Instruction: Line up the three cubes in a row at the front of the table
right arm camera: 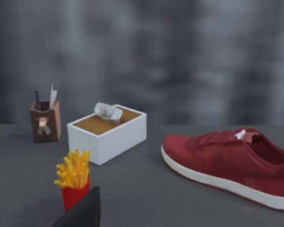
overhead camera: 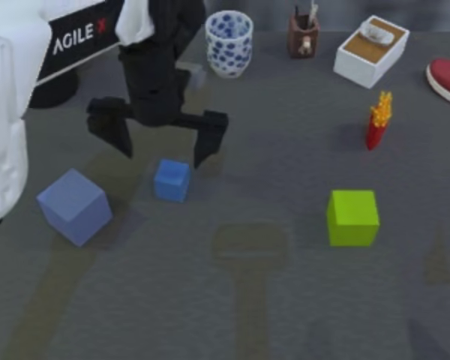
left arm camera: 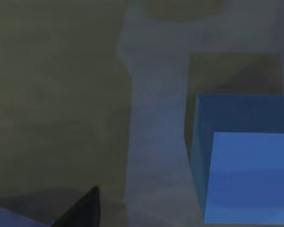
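Observation:
Three cubes rest on the dark grey table (overhead camera: pixel 270 300). The large periwinkle cube (overhead camera: pixel 75 206) is at the left, and the small bright blue cube (overhead camera: pixel 172 180) sits just right of it. The lime-green cube (overhead camera: pixel 352 217) lies at the right. My left gripper (overhead camera: pixel 163 155) hangs open and wide just behind the small blue cube, one finger on either side of its line. In the left wrist view that cube (left arm camera: pixel 246 161) fills the side of the picture beside one dark finger (left arm camera: pixel 83 210). My right gripper (right arm camera: pixel 125 213) is parked out of the top view, open, with one finger (right arm camera: pixel 83 210) showing.
Along the back edge stand a blue-patterned cup (overhead camera: pixel 229 41), a brown pen holder (overhead camera: pixel 304 36) and a white box with a brown top (overhead camera: pixel 371 51). A red shoe (overhead camera: pixel 448 79) lies at the far right. A red carton of fries (overhead camera: pixel 378 120) stands behind the green cube.

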{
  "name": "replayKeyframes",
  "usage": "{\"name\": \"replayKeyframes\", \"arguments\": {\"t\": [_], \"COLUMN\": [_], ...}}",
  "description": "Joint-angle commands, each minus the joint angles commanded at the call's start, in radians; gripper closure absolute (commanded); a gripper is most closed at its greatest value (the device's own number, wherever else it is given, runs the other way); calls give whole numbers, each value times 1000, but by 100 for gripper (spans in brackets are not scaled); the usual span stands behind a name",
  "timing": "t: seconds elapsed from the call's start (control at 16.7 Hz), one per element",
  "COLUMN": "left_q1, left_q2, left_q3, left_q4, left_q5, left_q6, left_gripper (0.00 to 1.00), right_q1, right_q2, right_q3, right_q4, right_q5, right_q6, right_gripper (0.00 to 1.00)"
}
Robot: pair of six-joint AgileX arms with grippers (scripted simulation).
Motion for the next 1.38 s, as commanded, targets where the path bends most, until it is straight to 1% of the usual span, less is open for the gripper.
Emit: {"name": "replayKeyframes", "arguments": {"t": [0.3, 0.42, 0.6, 1.38], "left_q1": [-1, -1, -1, -1], "left_q2": [55, 66, 66, 66], "left_q3": [-132, -156, -157, -157], "left_q4": [195, 225, 226, 226], "left_q5": [1, 1, 1, 1], "left_q6": [-1, -1, -1, -1], "left_gripper": [0, 0, 0, 98], "right_q1": [0, 0, 0, 0], "right_q2": [0, 0, 0, 0], "right_q3": [0, 0, 0, 0], "right_q4": [0, 0, 0, 0], "right_q5": [0, 0, 0, 0], "right_q6": [0, 0, 0, 0], "right_gripper": [0, 0, 0, 0]}}
